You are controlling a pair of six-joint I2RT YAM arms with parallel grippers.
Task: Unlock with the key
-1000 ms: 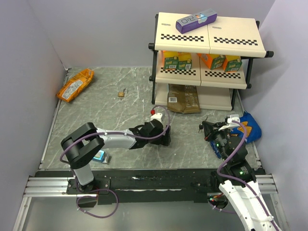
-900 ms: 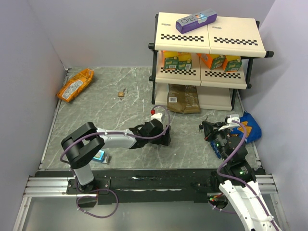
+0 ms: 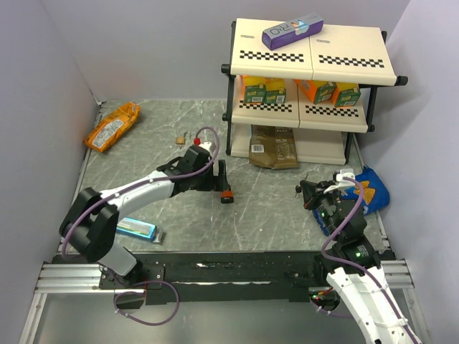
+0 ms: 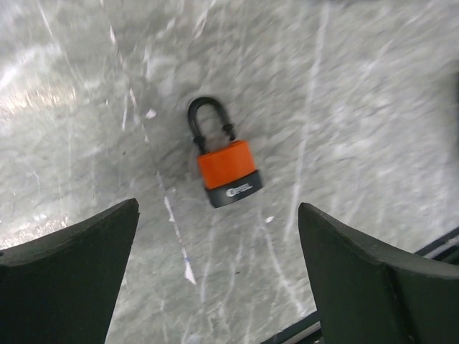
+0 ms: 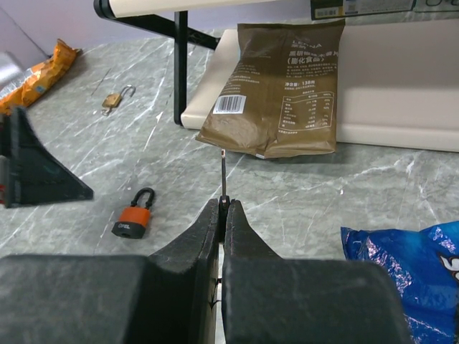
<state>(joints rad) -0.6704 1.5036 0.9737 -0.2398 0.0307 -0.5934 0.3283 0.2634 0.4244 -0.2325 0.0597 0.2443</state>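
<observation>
The orange-red padlock point(image 3: 227, 196) with a black shackle lies flat on the marble table point(image 3: 165, 208). In the left wrist view the padlock point(image 4: 226, 172) sits just ahead of the gap between my wide-apart fingers point(image 4: 72, 265). My left gripper point(image 3: 221, 178) is open and empty, hovering just behind it. My right gripper point(image 5: 225, 208) is shut on the key point(image 5: 224, 175), whose thin silvery blade sticks out forward, pointing towards the brown pouch. The right gripper point(image 3: 308, 192) holds still, well to the right of the padlock point(image 5: 135, 218).
A small brass padlock point(image 3: 182, 140) lies further back on the table. A brown pouch point(image 3: 273, 147) leans at the foot of the shelf rack point(image 3: 308, 86). A blue bag point(image 3: 373, 188) lies right of the right gripper, an orange snack bag point(image 3: 112, 126) far left, a blue packet point(image 3: 136, 228) near the left arm.
My left arm has swung back and to the left, uncovering the orange-red padlock on the table. Its jaws stay open. The right arm with the key has not moved.
</observation>
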